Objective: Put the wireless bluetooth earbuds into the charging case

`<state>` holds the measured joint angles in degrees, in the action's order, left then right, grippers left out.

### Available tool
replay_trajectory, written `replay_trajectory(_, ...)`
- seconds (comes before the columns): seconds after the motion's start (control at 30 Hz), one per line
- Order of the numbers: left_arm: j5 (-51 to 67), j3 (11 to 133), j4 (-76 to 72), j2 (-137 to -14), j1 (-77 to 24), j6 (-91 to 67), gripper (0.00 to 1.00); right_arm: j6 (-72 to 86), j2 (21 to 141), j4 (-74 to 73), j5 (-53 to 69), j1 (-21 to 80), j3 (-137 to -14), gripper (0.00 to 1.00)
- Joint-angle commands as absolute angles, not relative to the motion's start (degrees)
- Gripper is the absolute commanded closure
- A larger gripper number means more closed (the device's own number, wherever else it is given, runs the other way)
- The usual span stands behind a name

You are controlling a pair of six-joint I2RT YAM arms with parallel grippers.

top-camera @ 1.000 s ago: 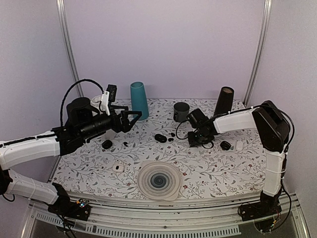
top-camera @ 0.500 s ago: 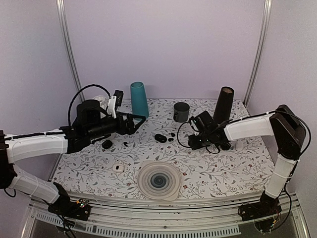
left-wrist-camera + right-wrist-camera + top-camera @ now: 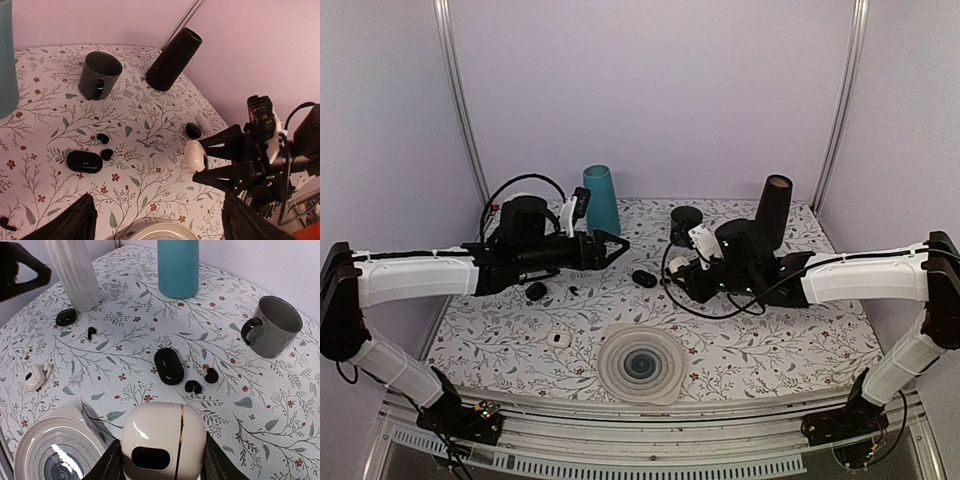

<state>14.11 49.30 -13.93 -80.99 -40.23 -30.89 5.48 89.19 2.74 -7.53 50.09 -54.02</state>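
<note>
Two tiny glossy black earbuds [image 3: 193, 387] [image 3: 211, 375] lie on the floral table just right of a black oval case [image 3: 169, 366]. The left wrist view shows the same earbuds [image 3: 102, 138] [image 3: 107, 154] and case [image 3: 85, 161]. My right gripper [image 3: 162, 455] is shut on a white rounded charging case [image 3: 164, 442] and holds it above the table, short of the earbuds; it also shows in the top view [image 3: 678, 266]. My left gripper [image 3: 618, 244] is open and empty, hovering left of the black case [image 3: 643, 278].
A grey mug [image 3: 272, 326], teal cup [image 3: 178, 265], white ribbed vase [image 3: 74, 272] and black cylinder [image 3: 772, 205] stand at the back. A round plate [image 3: 640, 364] lies in front. A small black case [image 3: 66, 316], a stemmed bud [image 3: 91, 332] and an open white case [image 3: 37, 376] lie at the left.
Both arms have stretched out toward the table's middle. My right gripper has moved left to beside the black case; my left gripper has moved right.
</note>
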Motion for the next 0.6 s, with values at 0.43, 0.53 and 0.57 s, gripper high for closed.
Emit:
replay_trajectory(0.43,27.07,59.09,-8.58,-89.42,-41.61,-33.92,0.29,-6.24,86.49,7.73,-13.38,57.77,-56.43,0.78)
replay_trajectory(0.53,28.67,60.34,-8.26,-90.89,-42.12,-33.92,0.31,-6.74,86.44,7.73,-13.60,57.91,-56.80,0.78)
replay_trajectory(0.57,28.90,60.56,-8.22,-91.26,-42.34,-34.03,0.31,-6.88,86.48,7.73,-13.61,58.00,-56.87,0.78)
